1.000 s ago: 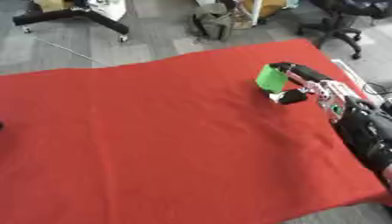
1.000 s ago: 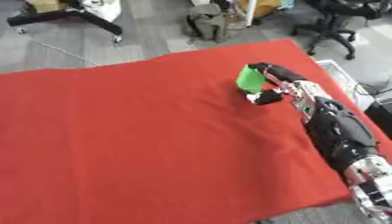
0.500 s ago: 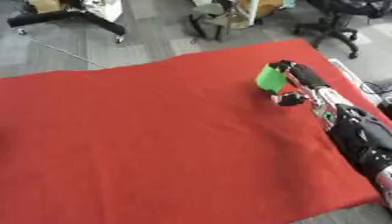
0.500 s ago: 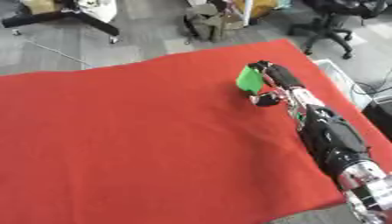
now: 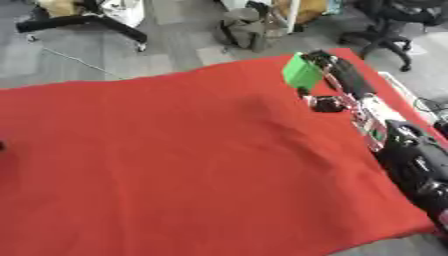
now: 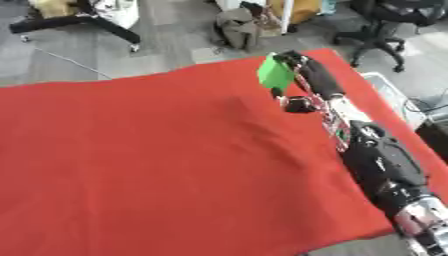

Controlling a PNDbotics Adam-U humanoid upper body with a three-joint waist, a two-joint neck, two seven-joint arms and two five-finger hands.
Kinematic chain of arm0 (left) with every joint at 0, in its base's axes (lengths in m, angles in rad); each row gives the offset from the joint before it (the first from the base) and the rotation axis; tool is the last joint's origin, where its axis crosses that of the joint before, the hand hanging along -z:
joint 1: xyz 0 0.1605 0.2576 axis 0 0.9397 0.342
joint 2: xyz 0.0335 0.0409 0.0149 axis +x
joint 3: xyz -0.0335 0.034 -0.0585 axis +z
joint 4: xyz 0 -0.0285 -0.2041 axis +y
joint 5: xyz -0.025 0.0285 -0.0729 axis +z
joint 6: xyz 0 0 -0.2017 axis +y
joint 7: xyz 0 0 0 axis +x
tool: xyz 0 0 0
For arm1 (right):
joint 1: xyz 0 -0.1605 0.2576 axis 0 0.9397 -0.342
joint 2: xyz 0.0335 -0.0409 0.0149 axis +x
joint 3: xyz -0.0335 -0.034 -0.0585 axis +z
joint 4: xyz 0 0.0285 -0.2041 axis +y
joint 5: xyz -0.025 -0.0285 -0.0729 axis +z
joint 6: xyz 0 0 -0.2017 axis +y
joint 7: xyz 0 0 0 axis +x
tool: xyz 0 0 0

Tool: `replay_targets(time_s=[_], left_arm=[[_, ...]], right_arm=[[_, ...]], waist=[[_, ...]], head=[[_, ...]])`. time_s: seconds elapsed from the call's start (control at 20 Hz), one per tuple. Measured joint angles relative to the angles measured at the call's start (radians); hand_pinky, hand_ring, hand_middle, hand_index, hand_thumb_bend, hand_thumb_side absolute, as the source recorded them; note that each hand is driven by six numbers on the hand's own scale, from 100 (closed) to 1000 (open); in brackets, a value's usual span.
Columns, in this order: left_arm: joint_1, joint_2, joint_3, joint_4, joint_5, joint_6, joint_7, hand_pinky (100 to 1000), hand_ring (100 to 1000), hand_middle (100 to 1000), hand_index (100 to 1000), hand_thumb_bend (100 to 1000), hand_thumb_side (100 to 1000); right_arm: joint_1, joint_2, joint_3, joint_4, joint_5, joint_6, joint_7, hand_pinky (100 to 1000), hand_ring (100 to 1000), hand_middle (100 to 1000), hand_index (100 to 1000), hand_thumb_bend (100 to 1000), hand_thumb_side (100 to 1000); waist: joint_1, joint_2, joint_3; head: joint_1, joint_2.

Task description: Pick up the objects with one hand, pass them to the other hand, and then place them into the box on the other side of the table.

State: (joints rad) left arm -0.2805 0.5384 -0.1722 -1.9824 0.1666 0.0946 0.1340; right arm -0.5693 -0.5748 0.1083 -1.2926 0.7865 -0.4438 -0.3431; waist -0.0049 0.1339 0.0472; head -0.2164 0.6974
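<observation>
My right hand point(image 6: 308, 75) had its fingers curled round the green block point(image 6: 276, 73), lifted above the far right corner of the red surface point(image 5: 175, 160). The pick looked done; next I needed my unseen left hand to meet it.

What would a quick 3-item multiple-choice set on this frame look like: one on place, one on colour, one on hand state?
1. Where is the green object?
A. near the table's far right corner
B. near the front left edge
C. on the floor

2. What colour is the cloth on the table?
A. blue
B. red
C. grey

3. What is the right hand doing?
A. lying open and flat
B. curled on nothing
C. holding the green object

Key: 1 A, it shows at the cloth's far right; 2 B, the cover is red all over; 3 C, the object sits in the hand's fingers at the arm's end.
</observation>
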Motion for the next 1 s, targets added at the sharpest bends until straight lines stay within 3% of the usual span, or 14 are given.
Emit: replay_targets(time_s=[0.2, 0.45, 0.7, 1.0], left_arm=[[-0.002, 0.007, -0.051, 0.0, 0.024, 0.045, -0.032, 829, 704, 574, 737, 639, 672], [-0.047, 0.017, -0.142, 0.0, 0.066, 0.106, -0.115, 833, 713, 585, 741, 658, 689], [-0.09, 0.018, -0.228, 0.0, 0.119, 0.14, -0.208, 838, 719, 593, 741, 695, 684], [-0.133, 0.019, -0.321, 0.0, 0.199, 0.152, -0.332, 843, 717, 593, 738, 726, 585]], right_arm=[[0.062, 0.108, 0.092, -0.307, -0.077, -0.043, 0.059, 736, 578, 356, 481, 193, 100], [0.076, 0.226, 0.209, -0.541, -0.13, -0.127, 0.134, 717, 575, 365, 481, 247, 100], [0.052, 0.258, 0.285, -0.624, -0.196, -0.198, 0.192, 712, 574, 368, 482, 272, 100], [0.029, 0.263, 0.32, -0.637, -0.243, -0.242, 0.237, 711, 573, 368, 482, 268, 100]], waist=[[-0.006, -0.04, -0.021], [-0.006, -0.052, -0.029], [-0.008, -0.052, -0.029], [-0.008, -0.044, -0.028]], head=[[0.118, 0.046], [0.204, 0.066], [0.233, 0.067], [0.241, 0.067]])
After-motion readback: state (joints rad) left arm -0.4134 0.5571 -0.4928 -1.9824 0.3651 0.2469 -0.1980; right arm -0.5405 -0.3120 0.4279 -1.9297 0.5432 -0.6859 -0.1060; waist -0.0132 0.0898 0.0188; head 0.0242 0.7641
